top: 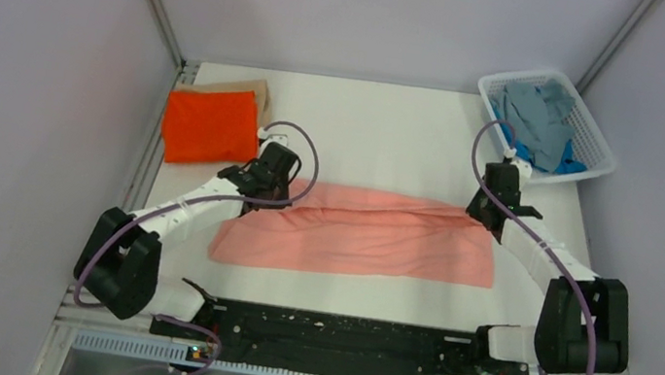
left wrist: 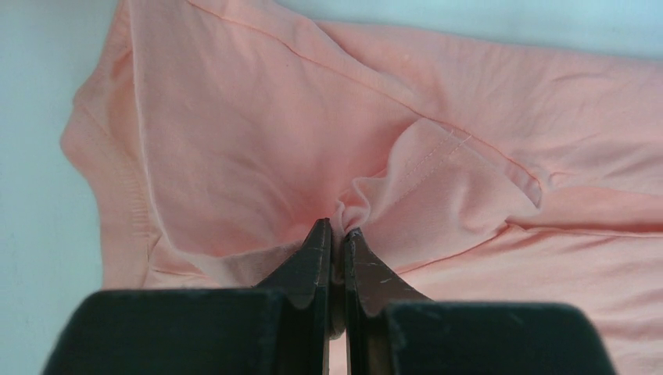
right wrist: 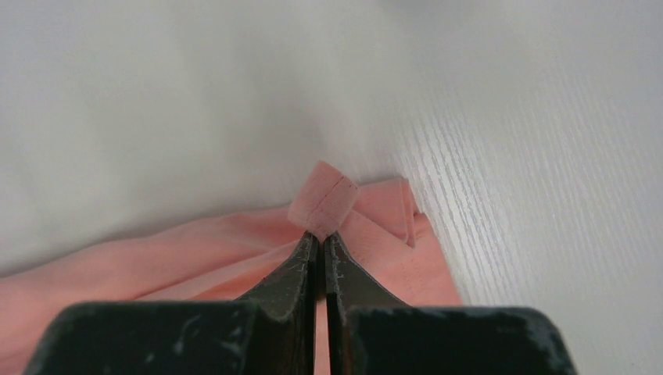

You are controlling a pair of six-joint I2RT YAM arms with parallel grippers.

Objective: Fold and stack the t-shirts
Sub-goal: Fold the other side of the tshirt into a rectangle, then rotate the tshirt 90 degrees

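Top external view showed, at the far left of the tabletop [top: 386,126], the bright orange t-shirt [top: 212,125] folded and lying on the tan t-shirt [top: 246,88], of which only an edge peeped out behind; I judged these two finished.

Just to the right of that stack, the left fingers [top: 255,186] were down at the left far corner of the salmon pink t-shirt [top: 360,241]. The left wrist view showed these fingers [left wrist: 319,250] pressed together on a puckered fold of the pink cloth [left wrist: 234,141], beside a hemmed sleeve edge.

The pink shirt lay stretched sideways across the middle of the tabletop, a long ridge running along its far side, as if that edge was partly turned over.

At its right far corner were the right fingers [top: 487,214]. In the right wrist view they [right wrist: 306,262] were clamped on a small roll of hemmed pink cloth [right wrist: 324,199] that stood up above the tips.

Further right, in the far corner, the white basket [top: 599,151] held the grey t-shirt [top: 533,113] and the blue t-shirt [top: 569,166], crumpled and unfolded.

The step in hand looked like the lengthwise fold of the pink shirt, with both corners gripped. The next move would call for both arms to let go of the far corners.
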